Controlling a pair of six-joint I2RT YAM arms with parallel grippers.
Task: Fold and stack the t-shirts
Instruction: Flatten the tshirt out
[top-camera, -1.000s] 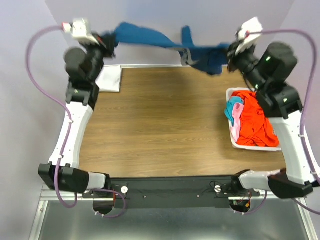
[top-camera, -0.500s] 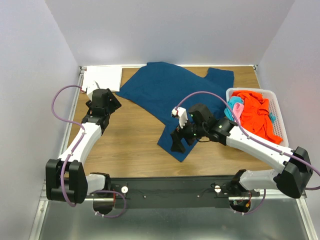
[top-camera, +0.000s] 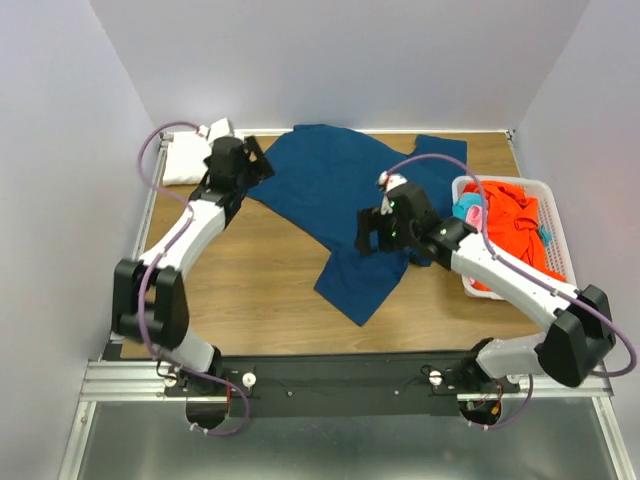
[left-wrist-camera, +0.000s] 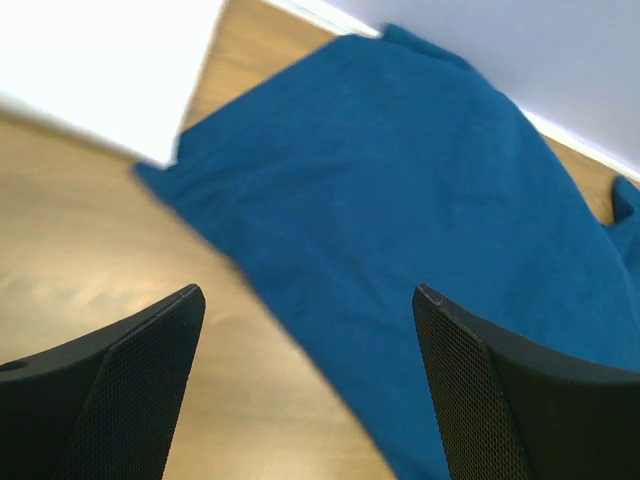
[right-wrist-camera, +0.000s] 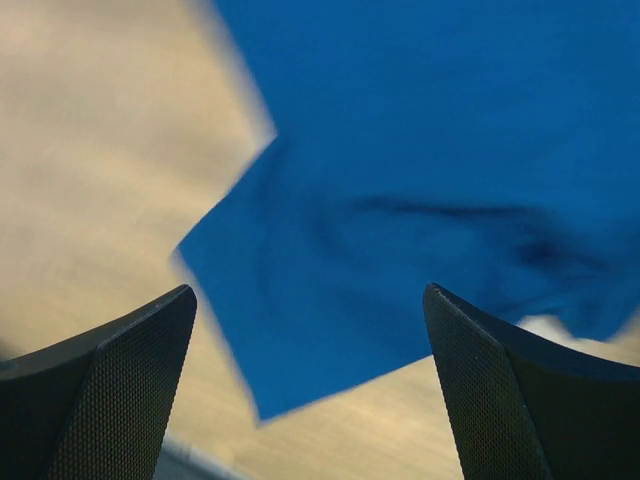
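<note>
A blue t-shirt (top-camera: 335, 190) is lying spread on the wooden tabletop (top-camera: 260, 270) near its far edge, a white t-shirt (top-camera: 185, 160) is sitting in the far-left corner, and a basket (top-camera: 555, 212) is resting at the right edge.

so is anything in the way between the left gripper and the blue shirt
Nothing visible. The left gripper hangs open over the edge of the blue shirt, with one finger above bare table. The white shirt lies folded off to the side, out of the path.
</note>
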